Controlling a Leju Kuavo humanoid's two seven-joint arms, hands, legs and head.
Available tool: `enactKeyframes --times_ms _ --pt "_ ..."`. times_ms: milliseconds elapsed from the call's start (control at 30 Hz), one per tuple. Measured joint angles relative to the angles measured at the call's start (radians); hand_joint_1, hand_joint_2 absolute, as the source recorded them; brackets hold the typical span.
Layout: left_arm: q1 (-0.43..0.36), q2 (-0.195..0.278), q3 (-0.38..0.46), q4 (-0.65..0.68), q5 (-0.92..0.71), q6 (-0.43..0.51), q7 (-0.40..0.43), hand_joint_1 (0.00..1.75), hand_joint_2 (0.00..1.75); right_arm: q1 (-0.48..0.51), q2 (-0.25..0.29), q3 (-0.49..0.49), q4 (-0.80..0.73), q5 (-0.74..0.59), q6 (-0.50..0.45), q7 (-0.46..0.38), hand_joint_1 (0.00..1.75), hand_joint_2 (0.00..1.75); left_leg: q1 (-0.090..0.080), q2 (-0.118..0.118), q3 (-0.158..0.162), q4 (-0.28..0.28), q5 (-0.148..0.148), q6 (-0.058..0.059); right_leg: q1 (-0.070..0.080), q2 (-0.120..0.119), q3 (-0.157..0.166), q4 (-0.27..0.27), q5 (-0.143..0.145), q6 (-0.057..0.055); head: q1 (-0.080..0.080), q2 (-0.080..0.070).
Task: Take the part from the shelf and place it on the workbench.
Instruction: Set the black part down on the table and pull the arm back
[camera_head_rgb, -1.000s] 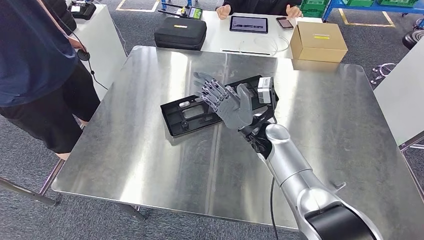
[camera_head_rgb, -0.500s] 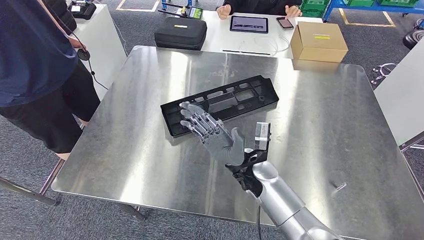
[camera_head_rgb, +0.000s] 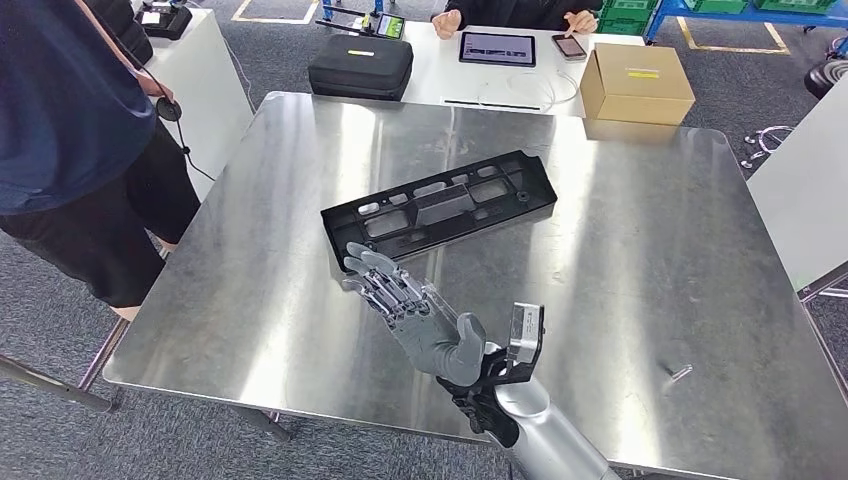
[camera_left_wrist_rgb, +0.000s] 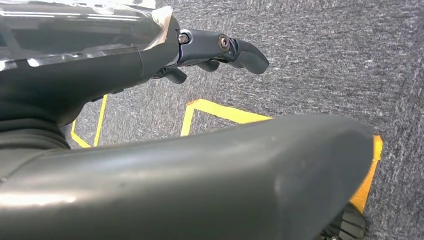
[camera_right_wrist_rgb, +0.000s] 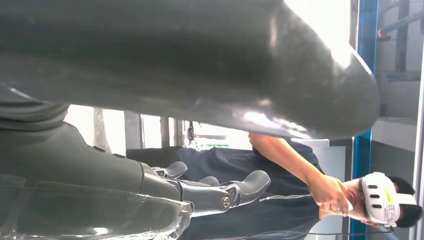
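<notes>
The long black plastic part (camera_head_rgb: 440, 208) lies flat and slanted on the steel workbench (camera_head_rgb: 640, 250), near its middle. My right hand (camera_head_rgb: 420, 315) hovers over the bench's near side, just short of the part's near edge. Its fingers are spread, it holds nothing, and it does not touch the part. In the right wrist view the same hand (camera_right_wrist_rgb: 150, 195) has its fingers stretched out in the air. My left hand (camera_left_wrist_rgb: 125, 65) hangs over grey carpet with yellow floor lines, fingers loosely extended and holding nothing.
A person in dark blue (camera_head_rgb: 60, 120) stands close to the bench's left edge. Behind the bench, a white table carries a black case (camera_head_rgb: 361, 65), a tablet (camera_head_rgb: 497, 47) and a cardboard box (camera_head_rgb: 637, 82). A small metal piece (camera_head_rgb: 680, 374) lies near the bench's right front.
My right hand has drawn back from above the part toward the bench's near edge, staying spread. The part has not moved.
</notes>
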Motion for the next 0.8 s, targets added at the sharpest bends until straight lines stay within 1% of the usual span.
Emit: enactKeyframes --times_ms 167,233,267,300,333,367,400,433,467,500,533,567,600,633,667,700,733,767,800 --pt "0.0 0.005 0.0 0.0 -0.001 -0.015 0.0 0.0 0.0 0.026 -0.001 -0.006 -0.014 0.01 -0.011 0.0 0.0 0.0 -0.004 0.0 0.0 0.003 -0.002 0.005 -0.008 0.0 0.001 -0.001 0.001 0.001 0.0 0.0" --pt "0.0 0.007 0.0 0.0 -0.001 -0.018 0.0 0.0 0.0 0.033 0.0 -0.009 -0.016 0.014 -0.012 0.001 0.0 0.0 -0.006 0.0 0.0 0.002 0.001 0.011 -0.01 0.001 0.002 -0.003 0.005 0.007 -0.001 0.0" --pt "-0.001 0.007 -0.001 0.0 -0.001 -0.018 0.0 0.0 0.0 0.035 0.0 -0.011 -0.018 0.018 -0.013 0.003 0.0 0.0 -0.002 0.002 0.002 -0.003 0.007 0.015 -0.01 0.0 0.0 -0.001 0.004 0.01 -0.001 0.0" --pt "-0.001 0.007 -0.001 0.0 -0.001 -0.019 0.0 0.0 0.0 0.036 0.001 -0.012 -0.02 0.021 -0.013 0.004 0.0 0.0 0.002 0.004 0.004 -0.01 0.013 0.02 -0.008 -0.001 -0.006 0.007 -0.003 0.012 0.0 0.0" --pt "-0.002 0.007 -0.001 0.0 -0.002 -0.019 0.0 0.0 0.0 0.037 0.001 -0.014 -0.022 0.024 -0.013 0.006 0.0 0.0 0.007 0.007 0.005 -0.017 0.019 0.024 -0.006 -0.002 -0.017 0.032 -0.019 0.011 0.002 0.0" --pt "-0.002 0.007 -0.001 0.0 -0.002 -0.019 0.0 0.0 0.0 0.038 0.001 -0.015 -0.023 0.026 -0.014 0.008 0.0 0.0 0.012 0.01 0.005 -0.022 0.023 0.027 -0.005 -0.004 -0.039 0.079 -0.044 0.009 0.005 0.0" --pt "-0.002 0.007 -0.001 0.0 -0.003 -0.02 0.0 0.0 0.0 0.04 0.001 -0.016 -0.023 0.027 -0.015 0.01 0.0 0.0 0.014 0.012 0.003 -0.023 0.025 0.028 -0.005 -0.004 -0.067 0.142 -0.073 0.007 0.008 0.0" --pt "-0.002 0.007 -0.001 0.0 -0.004 -0.021 0.0 0.0 0.0 0.044 0.0 -0.019 -0.023 0.029 -0.017 0.011 0.0 0.0 0.016 0.015 0.0 -0.023 0.027 0.028 -0.007 -0.004 -0.095 0.209 -0.098 0.008 0.01 0.0" --pt "-0.002 0.006 -0.002 0.0 -0.004 -0.022 0.0 0.0 0.0 0.049 -0.001 -0.022 -0.023 0.031 -0.019 0.012 0.0 0.0 0.018 0.017 -0.001 -0.023 0.028 0.026 -0.011 -0.005 -0.116 0.259 -0.112 0.012 0.011 0.0" --pt "-0.002 0.006 -0.002 0.0 -0.005 -0.024 0.0 0.0 0.0 0.055 -0.002 -0.026 -0.023 0.035 -0.021 0.013 0.0 0.0 0.021 0.018 -0.002 -0.023 0.029 0.023 -0.015 -0.005 -0.119 0.271 -0.11 0.022 0.01 0.0" --pt "-0.002 0.006 -0.002 0.0 -0.006 -0.025 0.0 0.0 0.0 0.059 -0.002 -0.03 -0.023 0.038 -0.023 0.014 0.0 0.0 0.026 0.018 -0.003 -0.022 0.029 0.019 -0.02 -0.007 -0.101 0.242 -0.092 0.035 0.011 0.0" --pt "-0.002 0.005 -0.003 0.0 -0.006 -0.026 0.0 0.0 0.0 0.063 -0.003 -0.034 -0.023 0.041 -0.025 0.014 0.0 0.0 0.032 0.018 -0.003 -0.02 0.029 0.012 -0.026 -0.01 -0.066 0.176 -0.063 0.051 0.011 0.0" --pt "-0.002 0.005 -0.004 0.0 -0.006 -0.027 -0.001 0.0 0.0 0.065 -0.003 -0.036 -0.023 0.044 -0.026 0.014 0.0 0.0 0.035 0.018 -0.004 -0.018 0.028 0.003 -0.031 -0.013 -0.024 0.1 -0.04 0.063 0.012 0.0" --pt "-0.002 0.005 -0.005 0.0 -0.007 -0.029 -0.001 0.0 0.0 0.067 -0.004 -0.038 -0.023 0.045 -0.027 0.015 0.0 0.0 0.037 0.017 -0.007 -0.015 0.027 -0.007 -0.03 -0.011 0.007 0.043 -0.021 0.067 0.014 0.0" --pt "-0.002 0.005 -0.006 0.0 -0.008 -0.031 -0.001 0.0 0.0 0.069 -0.004 -0.04 -0.024 0.046 -0.027 0.015 0.0 0.0 0.036 0.015 -0.009 -0.012 0.027 -0.016 -0.029 -0.01 0.026 0.007 -0.013 0.062 0.015 0.0" --pt "-0.003 0.005 -0.007 0.0 -0.009 -0.033 -0.001 0.0 0.0 0.071 -0.004 -0.042 -0.025 0.047 -0.028 0.015 0.0 0.0 0.034 0.014 -0.012 -0.009 0.028 -0.023 -0.027 -0.006 0.029 -0.002 -0.015 0.052 0.016 0.0" --pt "-0.003 0.005 -0.008 0.0 -0.01 -0.035 -0.001 0.0 0.0 0.074 -0.004 -0.044 -0.026 0.048 -0.028 0.015 0.0 0.0 0.034 0.012 -0.014 -0.008 0.03 -0.029 -0.024 -0.001 0.025 0.003 -0.013 0.039 0.013 0.0" --pt "-0.002 0.005 -0.009 0.0 -0.012 -0.036 -0.002 0.0 0.0 0.075 -0.004 -0.045 -0.027 0.049 -0.029 0.015 0.0 0.0 0.036 0.012 -0.016 -0.007 0.03 -0.035 -0.027 -0.001 0.021 0.002 -0.014 0.027 0.009 0.0" --pt "-0.002 0.006 -0.009 0.0 -0.013 -0.036 -0.002 0.0 0.0 0.076 -0.004 -0.047 -0.028 0.05 -0.029 0.015 0.0 0.0 0.04 0.011 -0.021 0.0 0.022 -0.038 -0.028 -0.001 0.017 0.002 -0.011 0.016 0.006 0.0"
